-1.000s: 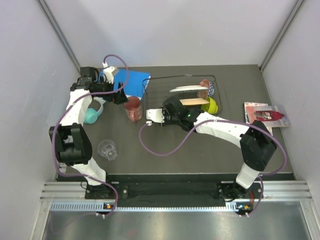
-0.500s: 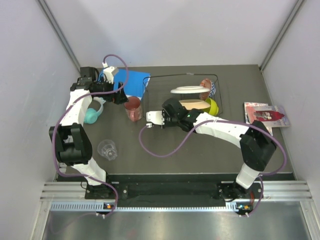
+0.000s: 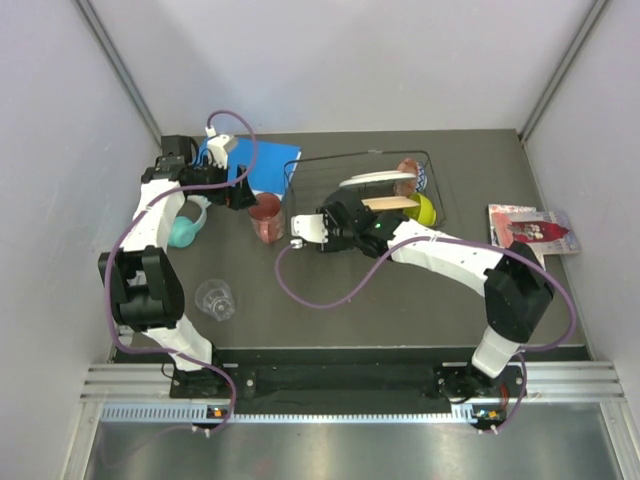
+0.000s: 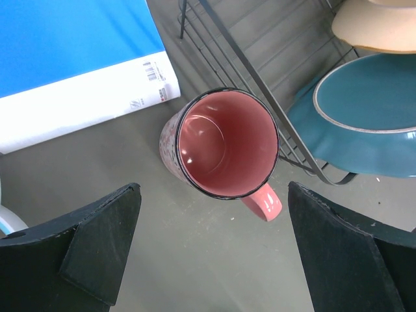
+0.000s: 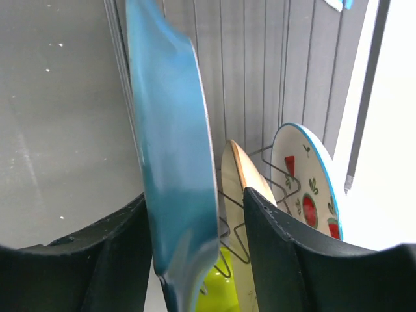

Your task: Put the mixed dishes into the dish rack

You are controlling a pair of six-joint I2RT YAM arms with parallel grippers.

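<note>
Dish rack [image 3: 350,155] sits far centre. Book [image 3: 268,165] lies just left of it. Mug [image 4: 227,143] stands outside the rack's near-left corner, headphones [image 3: 183,230] to its left, glass [image 3: 215,298] nearer, well apart.

In rack: marked plate [image 3: 375,178] behind plain plate [image 3: 385,203]; far bowl [image 3: 411,170] behind near bowl [image 3: 425,211] at right end.

Scalloped plate [image 5: 175,149] on edge over rack's left end, beside plain plate. Magazine [image 3: 530,228] far right.

Overhead camera looks down; both close wrist cameras share the teal scalloped plate [image 4: 364,123].
</note>
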